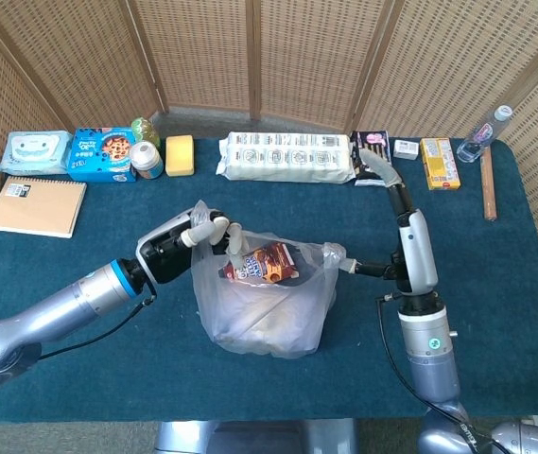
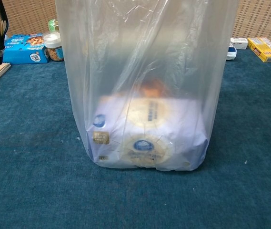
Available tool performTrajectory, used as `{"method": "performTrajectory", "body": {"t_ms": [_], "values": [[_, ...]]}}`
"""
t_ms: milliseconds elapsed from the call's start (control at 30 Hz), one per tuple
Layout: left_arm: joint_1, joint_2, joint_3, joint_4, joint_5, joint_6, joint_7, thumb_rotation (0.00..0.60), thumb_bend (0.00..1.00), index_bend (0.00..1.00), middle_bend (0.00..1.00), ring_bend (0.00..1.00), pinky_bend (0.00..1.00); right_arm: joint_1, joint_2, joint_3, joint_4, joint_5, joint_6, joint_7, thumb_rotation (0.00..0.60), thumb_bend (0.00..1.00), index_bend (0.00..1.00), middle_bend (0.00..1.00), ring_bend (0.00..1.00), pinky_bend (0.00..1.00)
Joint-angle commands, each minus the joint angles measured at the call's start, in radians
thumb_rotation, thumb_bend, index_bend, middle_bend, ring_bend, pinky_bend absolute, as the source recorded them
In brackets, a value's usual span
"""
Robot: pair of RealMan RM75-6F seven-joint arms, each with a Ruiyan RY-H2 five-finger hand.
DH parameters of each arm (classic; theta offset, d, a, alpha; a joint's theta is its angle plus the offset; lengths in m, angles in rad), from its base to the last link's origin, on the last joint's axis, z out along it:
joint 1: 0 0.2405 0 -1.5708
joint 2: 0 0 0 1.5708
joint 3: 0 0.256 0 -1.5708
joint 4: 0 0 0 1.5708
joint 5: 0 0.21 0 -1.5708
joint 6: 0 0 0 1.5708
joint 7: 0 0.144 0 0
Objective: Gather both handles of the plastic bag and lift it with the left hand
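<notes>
A clear plastic bag (image 1: 261, 307) stands mid-table, holding a brown snack pack (image 1: 265, 263) on top and a white-and-blue box (image 2: 147, 138) at the bottom. My left hand (image 1: 204, 238) grips the bag's left handle, its fingers curled around the plastic at the rim. My right hand (image 1: 403, 248) is raised at the bag's right side; one fingertip (image 1: 346, 267) holds the right handle (image 1: 333, 255) up, while the other fingers point away toward the back. In the chest view the bag (image 2: 145, 62) fills the middle of the frame and neither hand shows.
Along the back edge lie a wipes pack (image 1: 34, 151), a cookie box (image 1: 100, 154), a jar (image 1: 146, 159), a yellow sponge (image 1: 180, 154), a long white package (image 1: 287, 156), a yellow box (image 1: 439, 163) and a bottle (image 1: 486, 132). A notebook (image 1: 35, 205) lies far left.
</notes>
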Motion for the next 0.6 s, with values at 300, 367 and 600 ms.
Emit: {"method": "performTrajectory", "body": {"t_ms": [300,367,600], "values": [[-0.022,-0.002,0.004,0.024,0.044,-0.061,0.066,0.293,0.27,0.46,0.44,0.32,0.38,0.011,0.012,0.032,-0.01,0.041,-0.012,-0.005,0.6,0.15,0.07,0.11,0.09,0.03],[-0.023,-0.003,0.001,0.029,0.045,-0.068,0.075,0.264,0.26,0.44,0.42,0.3,0.36,0.009,0.014,0.031,-0.011,0.039,-0.012,-0.005,0.6,0.15,0.07,0.11,0.09,0.03],[-0.024,-0.007,-0.006,0.037,0.041,-0.066,0.092,0.193,0.23,0.42,0.39,0.27,0.33,0.01,0.016,0.033,-0.014,0.034,-0.012,-0.002,0.6,0.15,0.08,0.11,0.09,0.03]]}}
